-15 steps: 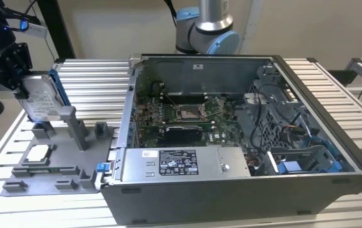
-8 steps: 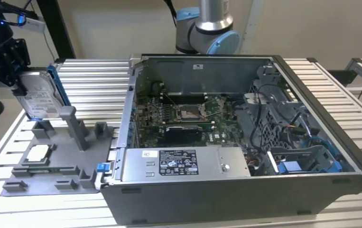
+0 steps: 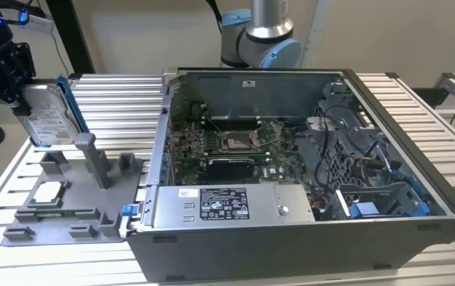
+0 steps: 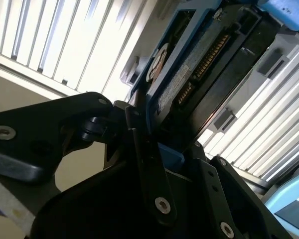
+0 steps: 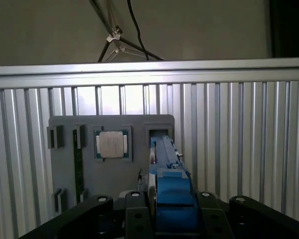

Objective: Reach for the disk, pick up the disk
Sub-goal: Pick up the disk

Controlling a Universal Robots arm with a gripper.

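The disk (image 3: 50, 116) is silver-grey with a white label and blue rails. The pincer (image 3: 20, 98) is black. The table (image 3: 120, 98) is pale silver, striped by its ribs. The tray (image 3: 68, 208) is grey and the chip (image 3: 48, 190) silver-white. The case (image 3: 291, 253) is dark grey, its board (image 3: 235, 140) green, and its box (image 3: 291, 205) grey with a black-and-white label. The arm (image 3: 271, 24) is silver with light blue caps.

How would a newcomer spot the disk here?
To the exterior view's left of the open computer case sits a grey tray. Over its far end the gripper clamps the disk on edge: silver, white-labelled, blue-railed, unlike the small square chip lying flat in the tray.
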